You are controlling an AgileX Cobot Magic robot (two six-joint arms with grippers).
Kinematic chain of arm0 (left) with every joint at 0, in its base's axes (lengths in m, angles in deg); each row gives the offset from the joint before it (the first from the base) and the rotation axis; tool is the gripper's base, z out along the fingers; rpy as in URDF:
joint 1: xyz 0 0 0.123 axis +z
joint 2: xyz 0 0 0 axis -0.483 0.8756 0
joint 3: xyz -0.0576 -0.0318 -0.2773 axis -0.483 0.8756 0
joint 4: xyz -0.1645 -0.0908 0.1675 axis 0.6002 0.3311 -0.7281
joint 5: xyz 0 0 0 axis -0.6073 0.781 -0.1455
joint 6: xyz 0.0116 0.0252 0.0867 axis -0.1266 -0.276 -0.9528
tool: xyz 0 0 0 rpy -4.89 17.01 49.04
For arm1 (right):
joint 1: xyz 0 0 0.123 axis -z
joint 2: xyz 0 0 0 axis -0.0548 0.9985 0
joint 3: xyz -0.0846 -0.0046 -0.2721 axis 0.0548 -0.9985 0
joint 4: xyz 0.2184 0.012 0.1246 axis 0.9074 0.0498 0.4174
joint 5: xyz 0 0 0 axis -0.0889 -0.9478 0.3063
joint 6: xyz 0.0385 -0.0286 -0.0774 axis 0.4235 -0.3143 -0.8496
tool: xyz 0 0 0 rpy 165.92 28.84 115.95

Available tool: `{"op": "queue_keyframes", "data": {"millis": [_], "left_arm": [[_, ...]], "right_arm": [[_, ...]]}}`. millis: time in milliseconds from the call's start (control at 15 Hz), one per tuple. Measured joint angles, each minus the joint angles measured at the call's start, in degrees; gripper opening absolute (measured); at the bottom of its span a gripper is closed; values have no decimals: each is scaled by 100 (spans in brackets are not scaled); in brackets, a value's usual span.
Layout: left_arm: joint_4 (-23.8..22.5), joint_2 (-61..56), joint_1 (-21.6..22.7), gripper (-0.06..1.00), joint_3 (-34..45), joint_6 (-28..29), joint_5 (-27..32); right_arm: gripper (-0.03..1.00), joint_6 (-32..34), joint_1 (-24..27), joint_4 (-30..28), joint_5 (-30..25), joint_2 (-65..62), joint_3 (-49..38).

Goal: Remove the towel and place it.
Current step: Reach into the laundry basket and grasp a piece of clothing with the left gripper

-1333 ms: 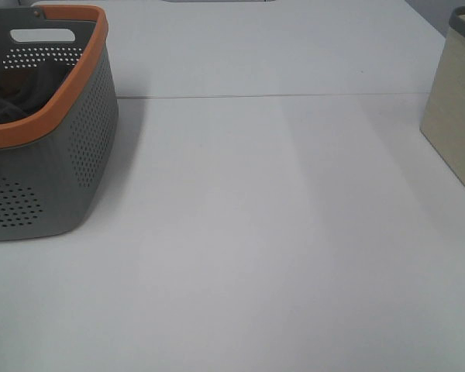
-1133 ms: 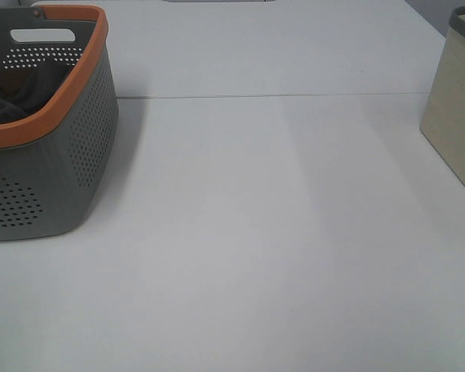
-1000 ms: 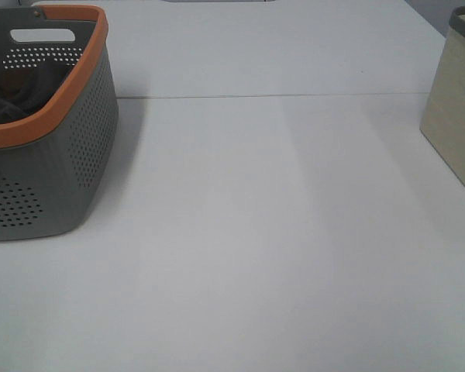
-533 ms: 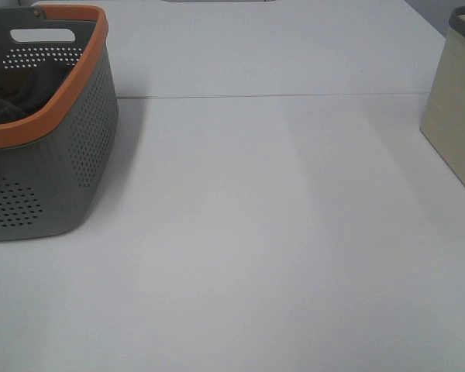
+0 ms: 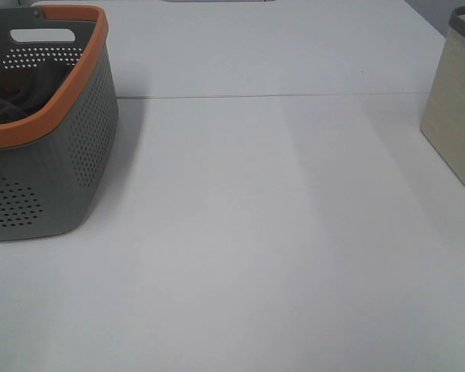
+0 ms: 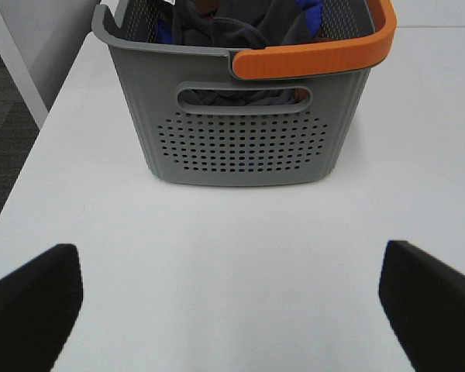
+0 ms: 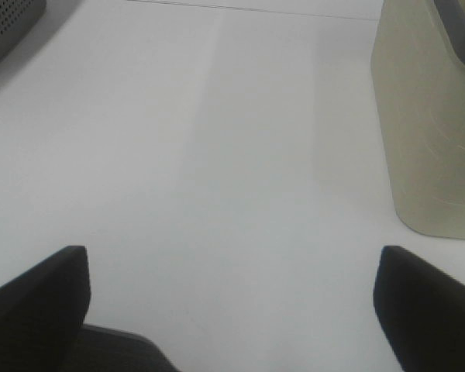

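The towel [image 6: 240, 27] is a dark navy-grey cloth bunched inside the grey basket [image 6: 240, 147] with an orange rim. In the high view the towel [image 5: 12, 97] shows just over the basket's [image 5: 54, 170] rim at the far left. My left gripper [image 6: 231, 263] is open and empty, hanging over the bare table a short way in front of the basket's handle side. On the other side, my right gripper [image 7: 231, 260] is also open and empty above the table. Neither gripper shows in the high view.
Bits of bright blue cloth [image 6: 314, 12] lie in the basket beside the towel. A beige bin [image 5: 457, 116] stands at the table's right edge, and the same beige bin [image 7: 422, 132] is ahead of the right gripper. A seam [image 5: 279, 96] crosses the white table.
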Motion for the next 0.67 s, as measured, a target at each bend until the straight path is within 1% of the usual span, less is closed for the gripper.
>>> {"op": "queue_keyframes", "data": {"millis": [667], "left_arm": [[0, 0, 0, 98, 0, 0, 0]], "right_arm": [[89, 0, 0, 0, 0, 0, 0]]}}
